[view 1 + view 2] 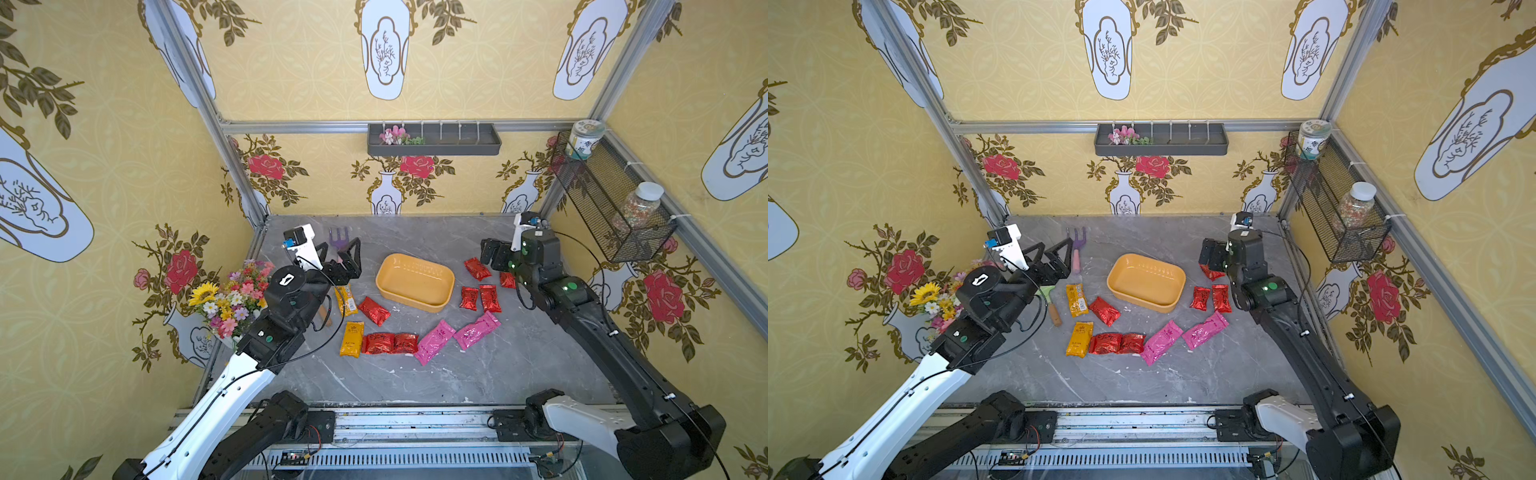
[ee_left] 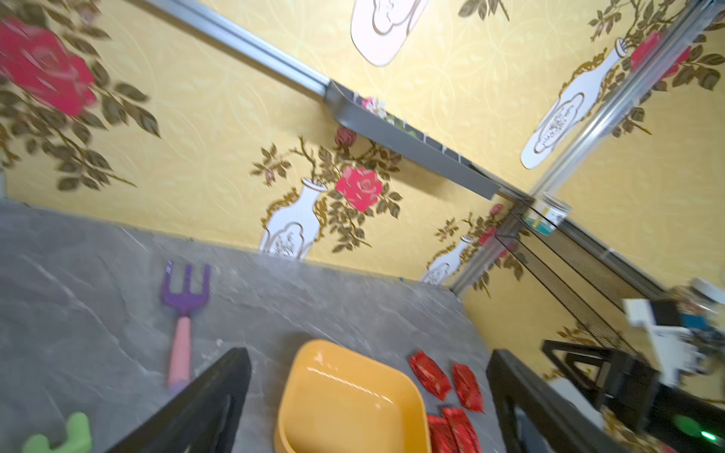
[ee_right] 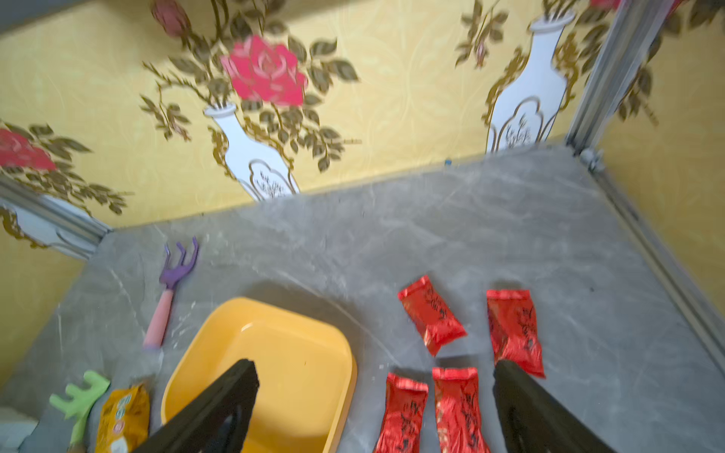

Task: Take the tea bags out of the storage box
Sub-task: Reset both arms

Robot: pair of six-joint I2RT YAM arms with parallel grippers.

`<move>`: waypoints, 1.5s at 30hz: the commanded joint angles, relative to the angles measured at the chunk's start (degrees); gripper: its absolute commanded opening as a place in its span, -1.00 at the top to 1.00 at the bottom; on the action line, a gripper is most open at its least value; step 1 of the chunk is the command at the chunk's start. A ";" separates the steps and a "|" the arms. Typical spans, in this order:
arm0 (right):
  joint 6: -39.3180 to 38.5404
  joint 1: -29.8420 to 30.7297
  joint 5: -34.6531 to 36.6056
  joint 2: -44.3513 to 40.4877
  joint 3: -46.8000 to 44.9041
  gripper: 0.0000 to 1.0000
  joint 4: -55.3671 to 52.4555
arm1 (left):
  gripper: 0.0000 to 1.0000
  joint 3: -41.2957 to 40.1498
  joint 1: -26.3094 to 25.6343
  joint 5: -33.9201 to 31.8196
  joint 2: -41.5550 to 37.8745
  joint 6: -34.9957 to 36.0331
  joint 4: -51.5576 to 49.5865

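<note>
My left tool point(image 1: 345, 258) and right tool point(image 1: 494, 253) are both wide open and hold nothing. The box point(image 1: 415, 280) sits empty in the middle of the tabletop point(image 1: 457, 374), with tea bags point(image 1: 378, 343) all around it. If I swing low, I might bump the box or push bags away.

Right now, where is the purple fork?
In both top views, the purple fork lies toward the back of the table, right behind the left pincer in the top left view, and between the left pincer and the storage box in the top right view.
</note>
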 commanded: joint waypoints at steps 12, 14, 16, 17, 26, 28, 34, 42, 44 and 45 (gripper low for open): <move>-23.12 -3.25 12.17 5.56 -27.33 -0.94 37.92 | -1.00 -34.18 19.74 -12.23 9.72 13.55 37.15; -23.24 -3.62 14.40 7.95 -30.53 -0.94 41.39 | -1.00 -35.15 23.29 -10.58 11.80 12.15 37.15; -23.55 -3.90 15.15 9.38 -33.65 -0.94 44.90 | -1.00 -36.15 26.73 -7.55 13.73 10.91 37.82; -23.69 -4.05 15.38 10.01 -35.18 -0.94 46.93 | -1.00 -36.87 28.12 -6.50 14.94 10.73 38.88; -18.95 -3.99 17.33 6.32 -38.78 -0.94 46.60 | -1.00 -39.53 33.37 0.93 23.31 9.66 52.70; -19.33 -3.89 17.00 6.00 -42.22 -0.94 51.13 | -1.00 -39.80 33.40 1.60 23.27 9.83 53.03; -21.28 -3.81 13.90 13.92 -48.17 -0.94 68.66 | -1.00 -39.69 33.77 5.46 25.53 10.80 54.86; -18.45 -9.24 2.79 17.18 -50.15 -0.94 72.16 | -1.00 -45.69 33.75 3.97 28.83 10.65 69.18; -19.60 -9.46 5.50 21.20 -50.92 -0.94 80.33 | -1.00 -45.37 33.54 3.70 29.02 10.62 68.71; -18.63 -8.95 5.90 19.43 -48.83 -0.94 73.79 | -1.00 -45.46 33.46 3.63 28.96 10.67 68.71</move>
